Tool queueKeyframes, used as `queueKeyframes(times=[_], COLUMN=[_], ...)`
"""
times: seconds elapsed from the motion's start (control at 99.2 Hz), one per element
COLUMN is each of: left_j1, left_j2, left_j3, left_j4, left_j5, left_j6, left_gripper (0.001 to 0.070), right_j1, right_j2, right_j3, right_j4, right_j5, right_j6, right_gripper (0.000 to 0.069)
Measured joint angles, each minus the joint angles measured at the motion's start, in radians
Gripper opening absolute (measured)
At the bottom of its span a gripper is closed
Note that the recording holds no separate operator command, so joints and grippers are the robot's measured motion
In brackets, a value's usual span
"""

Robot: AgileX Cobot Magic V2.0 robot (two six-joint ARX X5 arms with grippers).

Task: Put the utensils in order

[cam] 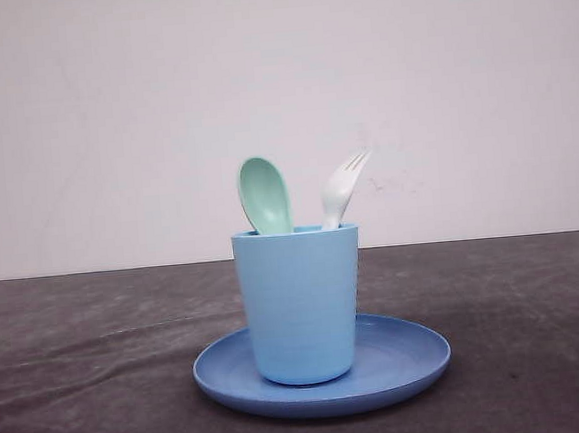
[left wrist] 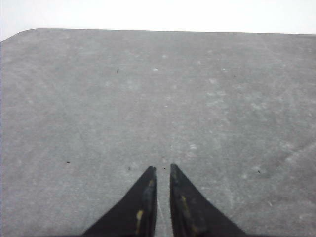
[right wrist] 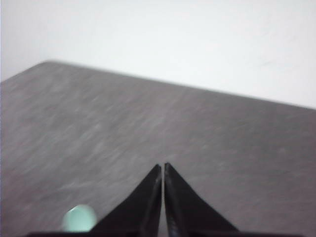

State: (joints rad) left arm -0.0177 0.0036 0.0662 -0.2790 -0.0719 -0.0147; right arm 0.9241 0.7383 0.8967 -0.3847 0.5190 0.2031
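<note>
Right now the big dark grey bench (cam: 91, 373) stretches across the front view, with a pale wall (cam: 111, 110) behind it. On the bench sits a round blue plate (cam: 406, 353), lying flat. A light blue cup (cam: 301, 306) stands upright in the middle of the plate, touching it.

Two utensils stand inside the cup. The mint-green spoon (cam: 265, 194) is on the left side of the cup, with its bowl sticking up above the rim. The white fork (cam: 342, 188) is on the right side, and it leans to the right with its tines pointing up and away from the spoon. Their handles are down in the cup where they are hidden.

In the left wrist view the left gripper (left wrist: 163, 170) hangs over bare grey bench. Its two black jaws are almost together, with just a thin gap between the tips, and nothing is held in them.

In the right wrist view the right gripper (right wrist: 163, 167) is over the bench too, and the picture is a bit blurry. Its jaws are pressed nearly together and they hold nothing. A small mint-green blob shows beside the jaws, near the edge of that picture, too fuzzy to tell what it is
</note>
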Motion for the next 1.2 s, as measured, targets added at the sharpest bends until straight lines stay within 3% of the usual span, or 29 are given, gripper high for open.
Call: queueKeyframes(times=[0.192, 0.444, 0.585, 0.897, 1.2], left_j1=[0.000, 0.000, 0.000, 0.000, 0.000], left_j2=[0.000, 0.000, 0.000, 0.000, 0.000], left_j3=[0.000, 0.000, 0.000, 0.000, 0.000], left_j4=[0.000, 0.000, 0.000, 0.000, 0.000], left_j5=[0.000, 0.000, 0.000, 0.000, 0.000], left_j6=[0.000, 0.000, 0.000, 0.000, 0.000], left_gripper=[0.0024, 0.0024, 0.0024, 0.0024, 0.0024], right_j1=[-0.240, -0.636, -0.782, -0.909, -0.927], right_j2=[0.000, -0.013, -0.053, -0.312, -0.591], right_j3=[0.000, -0.002, -0.047, -0.422, -0.788], right_j4=[0.007, 0.008, 0.031, 0.271, 0.315], right_j5=[-0.091, -0.354, -0.425, -0.500, -0.501], right_j6=[-0.075, -0.205, -0.245, -0.253, -0.225], right_gripper=[0.0007, 0.0007, 0.0007, 0.0007, 0.0007])
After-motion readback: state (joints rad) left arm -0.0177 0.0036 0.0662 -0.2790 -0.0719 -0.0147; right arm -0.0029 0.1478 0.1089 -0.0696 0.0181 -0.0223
